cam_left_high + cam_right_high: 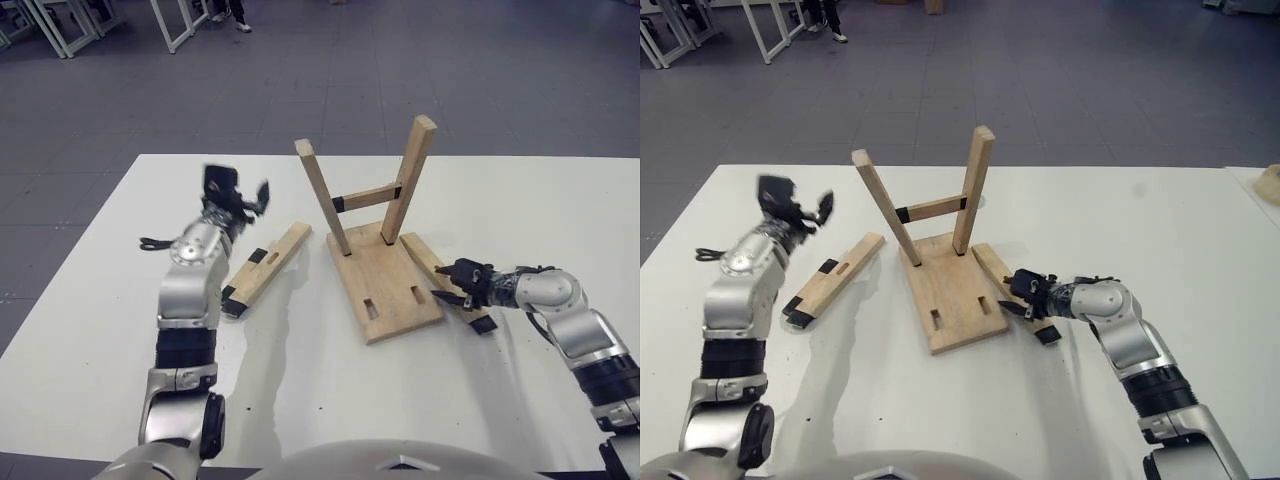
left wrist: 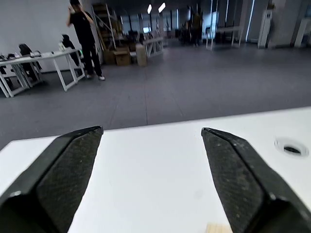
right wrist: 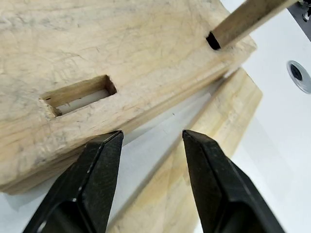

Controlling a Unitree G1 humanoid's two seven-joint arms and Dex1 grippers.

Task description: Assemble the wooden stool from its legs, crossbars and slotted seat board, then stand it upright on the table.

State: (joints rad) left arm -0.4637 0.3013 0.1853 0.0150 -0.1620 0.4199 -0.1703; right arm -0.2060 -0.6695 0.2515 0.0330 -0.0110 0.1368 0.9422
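Note:
The slotted seat board [image 1: 388, 290] lies flat mid-table. Two legs [image 1: 322, 195] [image 1: 411, 178] stand in its far slots, joined by a crossbar [image 1: 368, 197]. Two near slots [image 1: 371, 308] are unfilled. A loose leg piece [image 1: 266, 263] lies to the board's left. Another loose leg [image 1: 432, 262] lies along the board's right edge. My right gripper [image 1: 440, 282] is open, low over that leg next to the board edge; in the right wrist view its fingers [image 3: 99, 182] straddle the gap between board [image 3: 97, 43] and leg [image 3: 214, 155]. My left gripper [image 1: 240, 190] is open and raised above the table, holding nothing.
The white table [image 1: 500, 400] has free room in front and on both sides of the stool parts. A small round hole [image 2: 291, 148] sits in the tabletop. Beyond the far edge is grey floor with desks [image 1: 60, 20].

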